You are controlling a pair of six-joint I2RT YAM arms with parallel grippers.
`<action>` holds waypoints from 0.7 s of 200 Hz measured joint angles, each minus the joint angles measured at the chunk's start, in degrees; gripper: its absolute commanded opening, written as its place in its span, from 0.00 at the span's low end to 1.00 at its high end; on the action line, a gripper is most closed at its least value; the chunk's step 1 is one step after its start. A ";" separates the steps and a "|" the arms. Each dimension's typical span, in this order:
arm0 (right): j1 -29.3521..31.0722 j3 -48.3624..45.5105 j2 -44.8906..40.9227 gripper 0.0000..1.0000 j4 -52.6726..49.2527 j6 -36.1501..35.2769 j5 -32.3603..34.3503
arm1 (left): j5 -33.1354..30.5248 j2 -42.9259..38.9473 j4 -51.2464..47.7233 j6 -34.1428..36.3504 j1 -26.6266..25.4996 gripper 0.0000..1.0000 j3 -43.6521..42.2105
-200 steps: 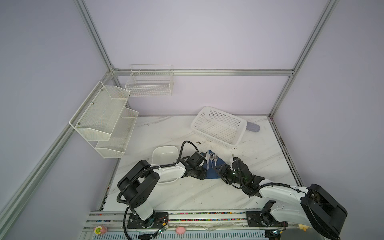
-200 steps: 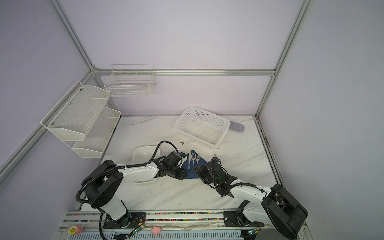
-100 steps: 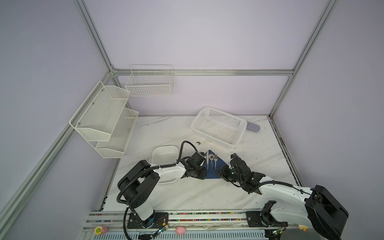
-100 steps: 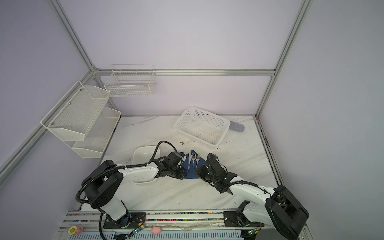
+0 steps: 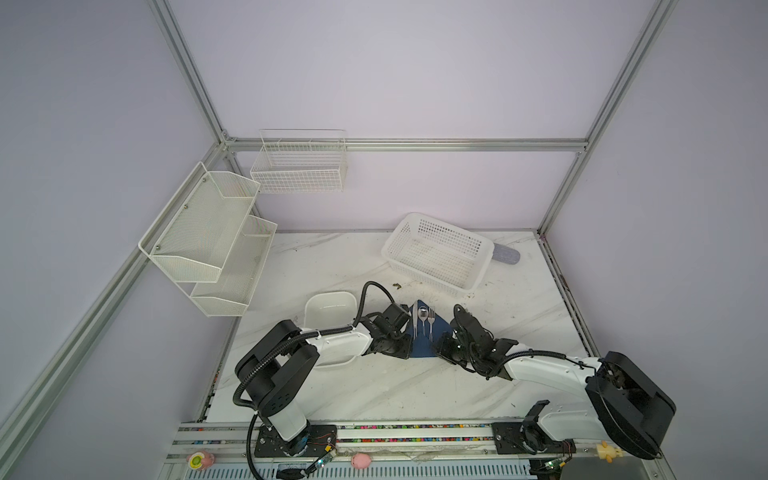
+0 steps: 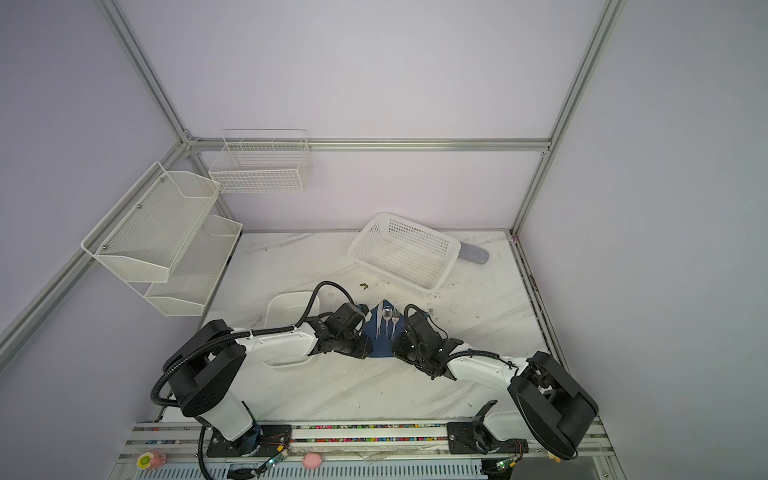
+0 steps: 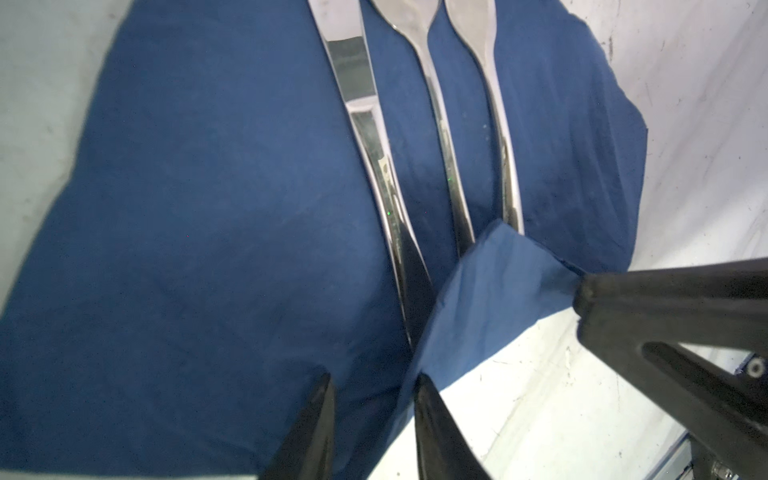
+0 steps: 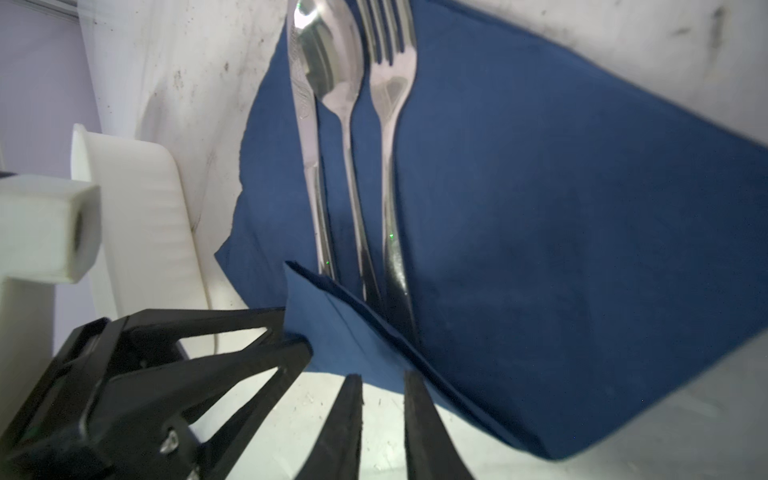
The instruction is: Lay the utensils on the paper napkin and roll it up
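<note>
Right hand [image 8: 382, 380] has closed on paper napkin [image 8: 582, 228]; knife [image 8: 307, 124] engraving unreadable

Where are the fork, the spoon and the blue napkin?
fork [image 8: 390, 95], right wrist view, on its neck below the tines.
spoon [image 8: 328, 62], right wrist view, on its bowl.
paper napkin [image 8: 561, 228], right wrist view, on its flat part.
</note>
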 measured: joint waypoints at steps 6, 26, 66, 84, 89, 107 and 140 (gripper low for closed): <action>0.00 0.11 0.24 0.22 -0.28 0.02 0.31 | 0.00 -0.02 -0.11 0.02 0.00 0.35 0.04; 0.00 0.26 0.90 0.22 -0.79 0.04 1.20 | -0.09 -0.50 -0.90 -0.02 0.00 0.36 0.04; 0.00 0.35 1.40 0.22 -1.86 0.07 1.97 | -1.36 -6.82 -2.40 -1.22 0.00 0.37 0.02; 0.00 0.48 1.40 0.22 -1.97 0.22 2.12 | -1.57 -11.21 -1.57 -3.30 0.00 0.36 0.02; 0.00 0.48 1.40 0.22 -1.99 0.24 2.14 | -1.36 -12.04 -1.05 -3.76 0.00 0.36 0.00; 0.00 0.48 1.40 0.22 -2.05 0.42 2.27 | 0.94 -13.27 1.81 -6.16 0.00 0.30 -0.04; 0.00 0.48 1.40 0.23 -2.16 0.48 2.38 | 4.44 -8.15 4.61 -9.22 -0.02 0.26 -0.02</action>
